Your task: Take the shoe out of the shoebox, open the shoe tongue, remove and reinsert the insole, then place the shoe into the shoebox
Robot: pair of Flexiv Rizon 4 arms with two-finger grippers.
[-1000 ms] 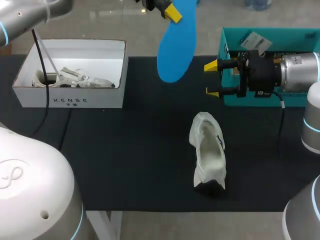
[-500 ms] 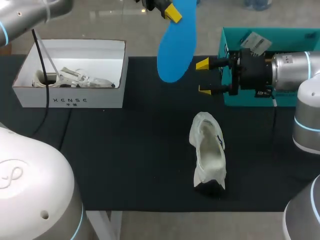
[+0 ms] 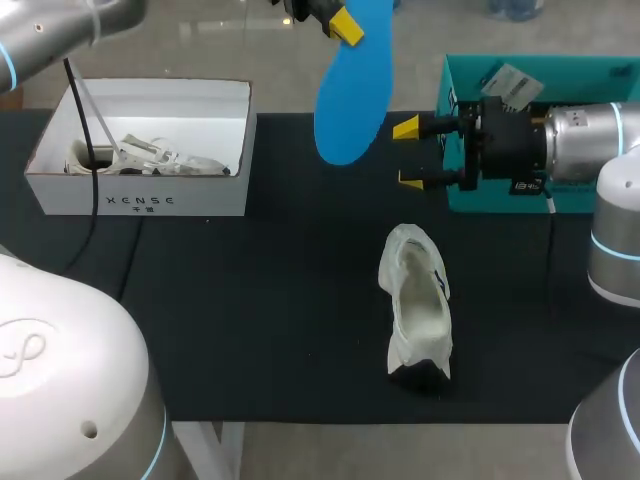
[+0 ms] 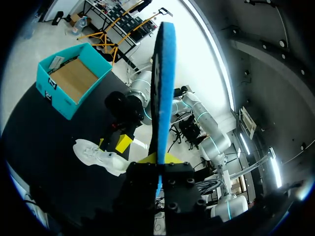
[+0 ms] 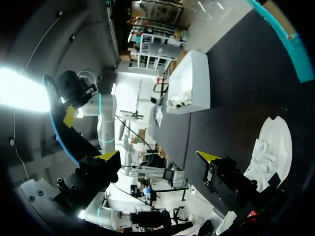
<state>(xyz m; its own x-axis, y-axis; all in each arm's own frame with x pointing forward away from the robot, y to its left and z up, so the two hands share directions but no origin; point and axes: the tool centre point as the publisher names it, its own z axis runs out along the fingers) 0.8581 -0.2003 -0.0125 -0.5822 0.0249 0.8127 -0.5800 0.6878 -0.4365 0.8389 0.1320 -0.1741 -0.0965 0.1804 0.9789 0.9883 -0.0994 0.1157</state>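
While the left arm (image 3: pixel 60 30) reaches over the counter's (image 3: pixel 250 330) far edge, its left jaws pinch the middle of one side of the blue insole (image 3: pixel 352 85), which hangs down above that edge. The right jaws stand spread and hold nothing, just beside the insole's lower end. The white shoe (image 3: pixel 418 300) lies on the counter nearer the front edge, right of the middle. A white box (image 3: pixel 140 205) sits at the far left corner with pale crumpled contents. A teal box (image 3: pixel 470 200) sits at the far right corner.
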